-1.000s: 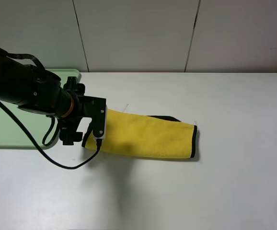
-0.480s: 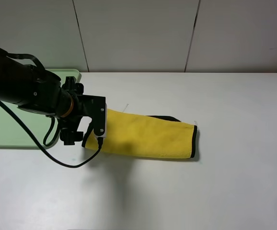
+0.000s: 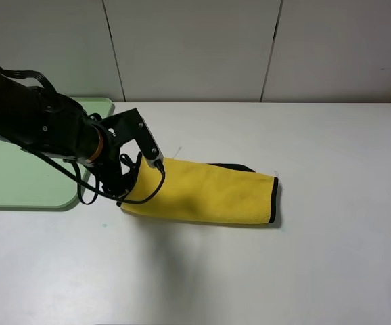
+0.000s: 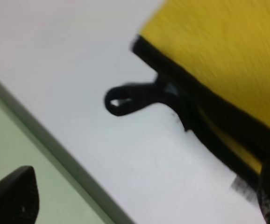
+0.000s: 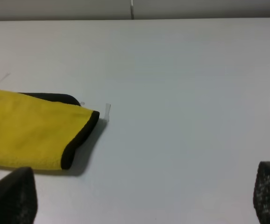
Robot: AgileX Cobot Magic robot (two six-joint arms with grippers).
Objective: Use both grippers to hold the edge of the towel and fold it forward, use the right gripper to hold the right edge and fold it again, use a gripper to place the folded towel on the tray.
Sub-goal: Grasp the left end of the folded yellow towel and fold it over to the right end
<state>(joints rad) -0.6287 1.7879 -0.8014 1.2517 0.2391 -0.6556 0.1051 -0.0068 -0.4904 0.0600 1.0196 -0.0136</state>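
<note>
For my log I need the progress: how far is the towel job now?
Done: the towel lies folded into a strip. In hand: the open left hand sits at its left end. Left: any further fold, then the tray, which holds no towel.

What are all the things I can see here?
towel: one, yellow with black trim, folded on the table
loop: one, black, at the towel's corner nearest the tray
tray: one, pale green, at the table's left end
table: one, white, under everything
wall: pale panels, behind the table
left gripper: one, black, open, at the towel's left end
right gripper: one, black, open, over bare table, clear of the towel
</note>
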